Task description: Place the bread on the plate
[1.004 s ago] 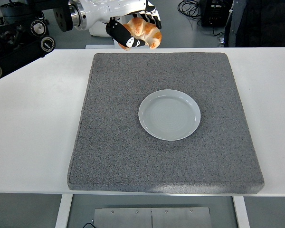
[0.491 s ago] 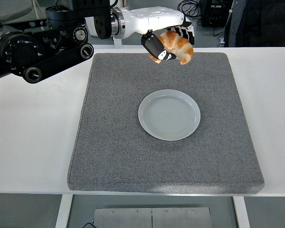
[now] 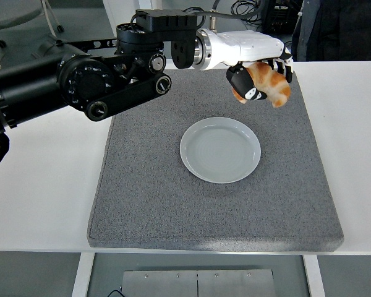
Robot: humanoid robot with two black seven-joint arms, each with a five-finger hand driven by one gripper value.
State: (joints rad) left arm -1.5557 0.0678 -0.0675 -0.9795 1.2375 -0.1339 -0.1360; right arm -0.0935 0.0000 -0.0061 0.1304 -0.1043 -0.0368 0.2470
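Starting at the left, we see our left arm (image 3: 80, 80) reaching in from the edge of the table (image 3: 43, 173), stretched across the far side of the grey mat (image 3: 148, 204). At its end, our left hand (image 3: 260, 77) has its fingers curled tight around the bread (image 3: 272, 86), a golden croissant-like piece, and holds it in the air with nothing under it but the mat. The plate (image 3: 220, 149) sits empty near the middle of the mat, nearer to us and a little left of where the bread hangs. The right arm does not show.

We judge the step in hand to be the carry, with the set-down not yet begun. To do it well, we would bring the hand toward us and slightly left until the bread hangs over the plate's centre, then lower it until the bread is on or just above the dish before opening the fingers. Letting go from this height could make it bounce or roll off the rim. From this angle we cannot tell how high the bread hangs, so the descent is best taken slowly. The bread looks soft, so a gentle release should do.
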